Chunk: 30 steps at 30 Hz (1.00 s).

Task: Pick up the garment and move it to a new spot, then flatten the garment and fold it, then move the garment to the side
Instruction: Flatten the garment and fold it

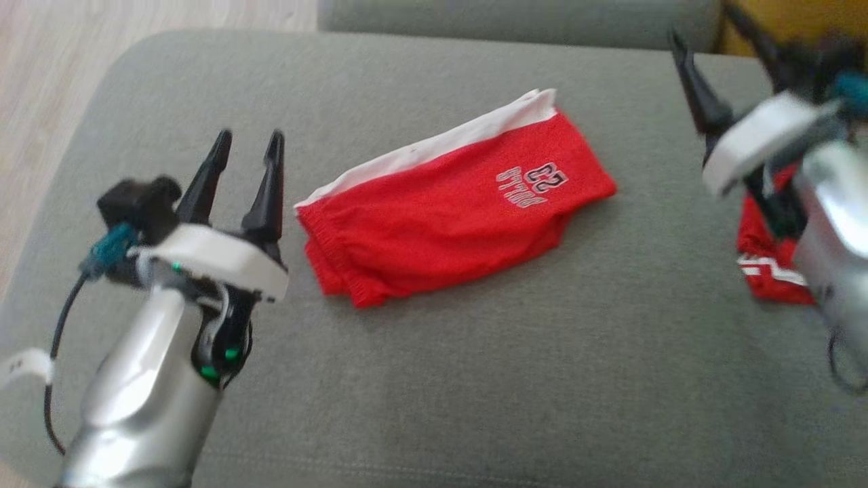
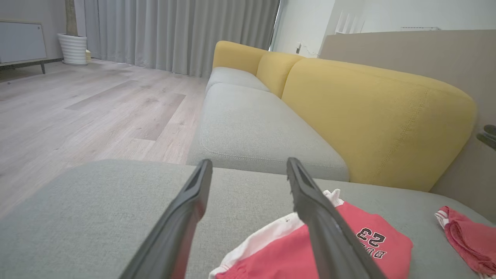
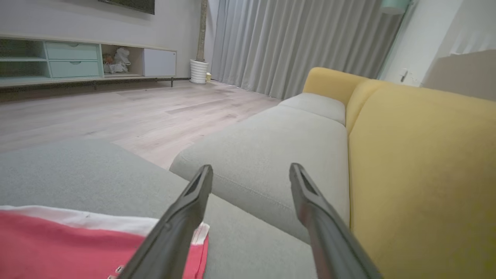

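- The left gripper (image 1: 249,139) hovers over the left part of the grey seat cushion (image 1: 434,379). Its 2 dark fingers are spread apart with nothing between them.
- In the left wrist view, the left gripper (image 2: 248,162) points along the sofa. The right finger crosses in front of the red shorts (image 2: 387,248), but I cannot tell whether it touches them.
- The right gripper (image 1: 705,27) is at the far right of the cushion and blurred in the head view. Its fingers are spread and hold nothing.
- In the right wrist view, the right gripper (image 3: 251,167) is just as wide. A corner of the red shorts (image 3: 77,248) lies under its left finger.
- The red shorts (image 1: 447,210) lie folded in the middle of the cushion, between the 2 grippers and free of both.
- The elastic waistband is at the near left end, just right of the left gripper. A white strip runs along the far edge. A print with the number 23 sits toward the right end and reads upside down from the head.
- A second red cloth (image 1: 766,264) with white stripes lies near the right edge of the cushion. The right arm partly hides it, and it is well apart from the shorts.
- A yellow backrest (image 2: 379,124) runs along the right side of the sofa, and more grey seats stretch away beyond it.
- A pale wooden floor (image 1: 41,81) lies to the left, with grey curtains (image 2: 174,35) and a white ribbed pot (image 2: 72,48) at the far wall.
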Tool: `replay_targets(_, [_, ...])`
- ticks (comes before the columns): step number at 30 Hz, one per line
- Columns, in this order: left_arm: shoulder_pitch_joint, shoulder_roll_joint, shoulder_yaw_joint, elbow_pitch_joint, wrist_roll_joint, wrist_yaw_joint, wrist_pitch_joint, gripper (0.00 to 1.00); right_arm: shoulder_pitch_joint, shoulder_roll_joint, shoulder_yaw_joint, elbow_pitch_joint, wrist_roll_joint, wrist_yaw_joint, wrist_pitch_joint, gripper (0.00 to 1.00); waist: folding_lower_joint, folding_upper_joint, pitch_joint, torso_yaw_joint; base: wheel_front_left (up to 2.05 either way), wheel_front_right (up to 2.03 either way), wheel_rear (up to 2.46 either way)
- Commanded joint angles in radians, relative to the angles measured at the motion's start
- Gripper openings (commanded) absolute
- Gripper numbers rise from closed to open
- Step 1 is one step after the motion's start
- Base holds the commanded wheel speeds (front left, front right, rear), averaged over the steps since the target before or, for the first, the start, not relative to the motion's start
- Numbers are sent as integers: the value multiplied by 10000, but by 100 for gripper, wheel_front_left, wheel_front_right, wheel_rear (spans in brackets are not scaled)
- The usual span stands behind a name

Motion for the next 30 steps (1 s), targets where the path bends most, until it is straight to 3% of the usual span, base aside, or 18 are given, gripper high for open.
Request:
replay_targets(1, [-18, 315, 582, -501, 121, 93, -120, 100, 791, 101, -487, -455, -299, 19, -103, 100, 1, -1, -447, -450, 0, 0, 0])
replay_targets(7, [1070, 5, 1169, -1319, 418, 339, -120, 100, 2838, 496, -2928, -1671, -1790, 19, -105, 100, 1, -1, -620, -672, 0, 0, 0])
replay_targets(13, [2079, -423, 1583, -1762, 1108, 290, -120, 100, 5177, 1696, -5244, -3369, -3595, 19, -101, 100, 1, -1, -694, -773, 0, 0, 0])
replay_targets(19, [2898, -798, 1736, -1973, 2219, 183, -120, 100, 6915, 2795, -6265, -4647, -5159, 19, 320, 100, 1, -1, -833, -869, 0, 0, 0])
replay_targets(22, [3549, -1277, 2122, -2076, 2735, 113, -120, 100, 7892, 3376, -6713, -5254, -5810, 19, 489, 100, 1, -1, -952, -928, 0, 0, 0])
replay_targets(30, [4214, -1851, 2991, -2273, 3288, -250, -120, 100, 8549, 3741, -6970, -5899, -6005, 19, 788, 100, 1, -1, -995, -886, 0, 0, 0])
